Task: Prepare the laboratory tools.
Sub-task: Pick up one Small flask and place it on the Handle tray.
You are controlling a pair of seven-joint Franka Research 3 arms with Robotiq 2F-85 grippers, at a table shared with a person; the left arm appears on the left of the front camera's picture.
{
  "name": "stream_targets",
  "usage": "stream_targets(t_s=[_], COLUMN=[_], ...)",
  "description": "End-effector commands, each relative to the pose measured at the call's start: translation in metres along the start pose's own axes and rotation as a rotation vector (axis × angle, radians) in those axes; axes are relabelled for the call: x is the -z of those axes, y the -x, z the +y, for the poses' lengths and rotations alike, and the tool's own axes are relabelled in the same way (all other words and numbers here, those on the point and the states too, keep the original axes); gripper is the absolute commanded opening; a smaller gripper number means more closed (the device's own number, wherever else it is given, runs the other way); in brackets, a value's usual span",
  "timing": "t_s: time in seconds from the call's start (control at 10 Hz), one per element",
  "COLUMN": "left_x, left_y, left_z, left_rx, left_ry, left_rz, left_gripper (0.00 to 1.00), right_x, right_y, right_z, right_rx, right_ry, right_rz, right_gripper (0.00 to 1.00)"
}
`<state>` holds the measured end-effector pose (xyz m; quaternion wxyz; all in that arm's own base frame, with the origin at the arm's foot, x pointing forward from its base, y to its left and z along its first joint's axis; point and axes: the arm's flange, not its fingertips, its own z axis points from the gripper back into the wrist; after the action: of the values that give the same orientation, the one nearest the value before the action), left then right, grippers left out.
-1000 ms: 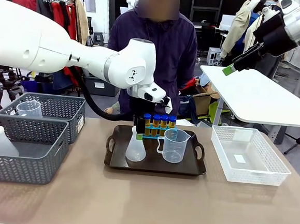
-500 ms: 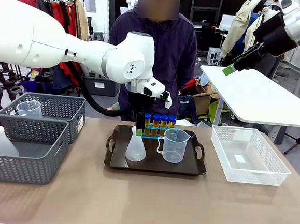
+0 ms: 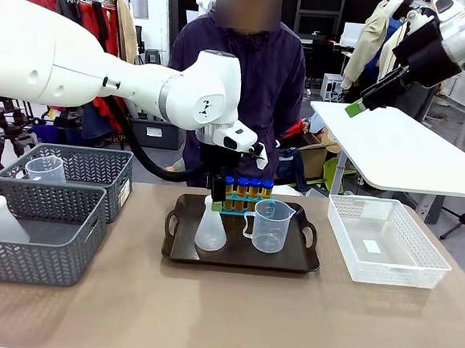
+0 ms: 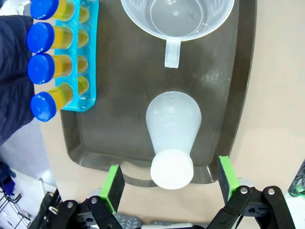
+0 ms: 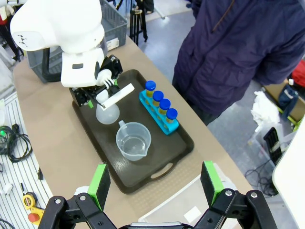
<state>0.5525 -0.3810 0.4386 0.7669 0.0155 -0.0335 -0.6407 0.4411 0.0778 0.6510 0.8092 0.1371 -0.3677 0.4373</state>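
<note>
While the left gripper hangs spread wide above the flask, touching nothing, the dark tray holds that flask at its nine o'clock side, an empty beaker beside it, and a blue rack of four capped tubes at twelve o'clock. At three o'clock sits an empty white basket. Grey baskets at nine o'clock hold another flask and beaker. High up, the right gripper stands open, empty.

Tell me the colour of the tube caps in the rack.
Blue caps, clearest in the left wrist view.
</note>
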Motion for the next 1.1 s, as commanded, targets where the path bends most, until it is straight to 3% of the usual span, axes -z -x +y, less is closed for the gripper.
stream_targets(t_s=[0.0, 0.2, 0.4, 0.7, 1.0], left_x=[-0.002, -0.008, -0.046, -0.107, -0.166], left_y=[0.002, 0.007, 0.032, 0.065, 0.119], left_z=[0.000, -0.001, 0.008, 0.012, 0.028], left_rx=[-0.002, 0.005, 0.014, -0.077, -0.084], left_ry=[-0.009, -0.017, -0.002, -0.007, -0.060], left_rz=[-0.004, 0.020, -0.027, -0.142, -0.357], left_gripper=[1.00, 1.00, 1.00, 1.00, 1.00], right_x=[-0.002, -0.002, -0.002, -0.002, -0.002], right_y=[0.000, 0.000, 0.000, 0.000, 0.000], right_z=[0.000, 0.000, 0.000, 0.000, 0.000], right_rx=[-0.006, -0.006, -0.006, -0.006, -0.006], right_ry=[0.001, 0.001, 0.001, 0.001, 0.001], right_rz=[0.002, 0.002, 0.002, 0.002, 0.002], right_gripper=[1.00, 1.00, 1.00, 1.00, 1.00])
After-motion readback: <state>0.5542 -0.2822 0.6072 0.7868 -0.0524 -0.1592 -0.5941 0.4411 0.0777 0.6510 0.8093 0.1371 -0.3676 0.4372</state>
